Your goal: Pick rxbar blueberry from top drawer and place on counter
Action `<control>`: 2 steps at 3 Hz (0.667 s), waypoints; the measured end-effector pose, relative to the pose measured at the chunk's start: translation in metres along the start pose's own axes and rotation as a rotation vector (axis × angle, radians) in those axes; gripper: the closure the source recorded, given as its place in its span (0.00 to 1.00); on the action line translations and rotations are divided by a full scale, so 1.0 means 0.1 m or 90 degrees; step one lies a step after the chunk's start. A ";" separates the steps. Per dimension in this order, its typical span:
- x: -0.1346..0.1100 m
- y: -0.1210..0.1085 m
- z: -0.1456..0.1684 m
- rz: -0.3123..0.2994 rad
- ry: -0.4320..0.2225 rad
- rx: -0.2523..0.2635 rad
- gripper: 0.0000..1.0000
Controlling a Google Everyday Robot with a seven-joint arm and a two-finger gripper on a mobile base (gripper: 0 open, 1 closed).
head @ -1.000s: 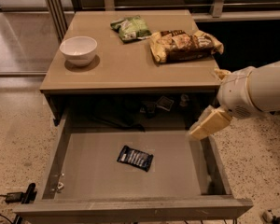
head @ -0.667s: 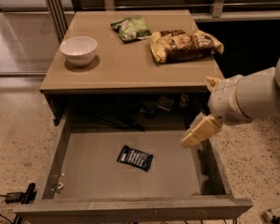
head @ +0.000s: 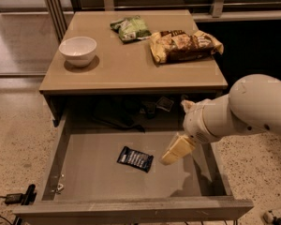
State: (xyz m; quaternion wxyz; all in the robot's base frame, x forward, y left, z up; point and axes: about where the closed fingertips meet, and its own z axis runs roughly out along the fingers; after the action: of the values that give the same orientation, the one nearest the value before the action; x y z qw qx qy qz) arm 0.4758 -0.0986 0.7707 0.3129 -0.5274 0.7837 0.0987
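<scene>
Moving lower into the wide grey top drawer (head: 93, 172): cream pincer (head: 177, 150) | small dark rxbar blueberry (head: 135, 159) just left of it, untouched | open | grab next

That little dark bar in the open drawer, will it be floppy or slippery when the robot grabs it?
The rxbar blueberry lies flat on the top drawer floor, so it likely won't roll or tip. Small and thin, it is probably light. Its wrapper may slide if nudged. The gripper hovers beside it, over the drawer.
</scene>
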 end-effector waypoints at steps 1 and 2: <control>0.04 0.15 0.27 0.006 0.008 -0.017 0.00; 0.05 0.35 0.53 0.010 0.009 -0.027 0.00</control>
State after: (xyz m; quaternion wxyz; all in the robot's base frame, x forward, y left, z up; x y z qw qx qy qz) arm 0.4641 -0.0621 0.7195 0.2952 -0.5285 0.7877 0.1141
